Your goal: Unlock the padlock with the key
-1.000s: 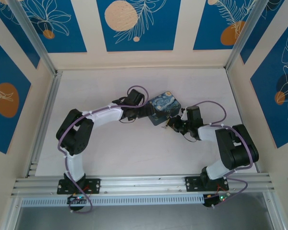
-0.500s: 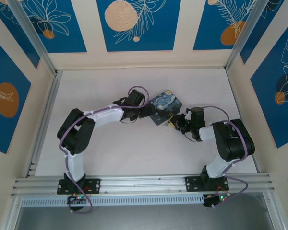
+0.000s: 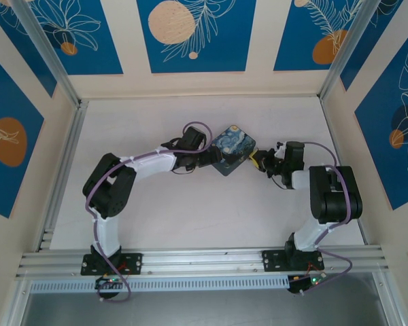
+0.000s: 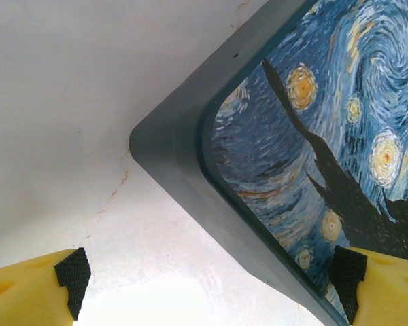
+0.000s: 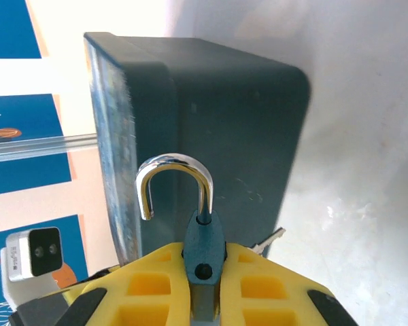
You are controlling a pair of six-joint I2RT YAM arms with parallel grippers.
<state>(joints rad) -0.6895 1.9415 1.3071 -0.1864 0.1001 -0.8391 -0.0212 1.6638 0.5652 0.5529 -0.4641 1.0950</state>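
- The left arm (image 3: 132,168) reaches from its base at the near edge across the white table (image 3: 190,217) toward the middle.
- The left gripper (image 3: 205,157) sits at the left side of the box (image 3: 233,148). In the left wrist view its jaws stand wide apart and clasp nothing.
- In that view one black pad (image 4: 71,275) hangs over bare table. The other pad (image 4: 347,280) is over the edge of the printed lid, and a rounded corner of the box (image 4: 190,170) lies between them.
- The dark blue box lies flat near the table's centre with its swirly starry print facing up. It is turned like a diamond, one corner toward the arms.
- Just right of the box, the right gripper (image 3: 258,163) points at its right-hand side.
- In the right wrist view the yellow fingers (image 5: 149,282) are clamped on the padlock (image 5: 204,239), pinching its dark bluish body between them, close to the box's dark side wall (image 5: 245,122).
- The silvery shackle (image 5: 173,166) arches above the body. Its right leg enters the body and its left end hangs free, so the lock reads as open.
- A thin grey metal sliver, apparently the key (image 5: 270,239), pokes out just right of the padlock above the right finger. Whether it sits in the lock I cannot tell.
- The right arm (image 3: 333,197) folds back toward its base at the near right.
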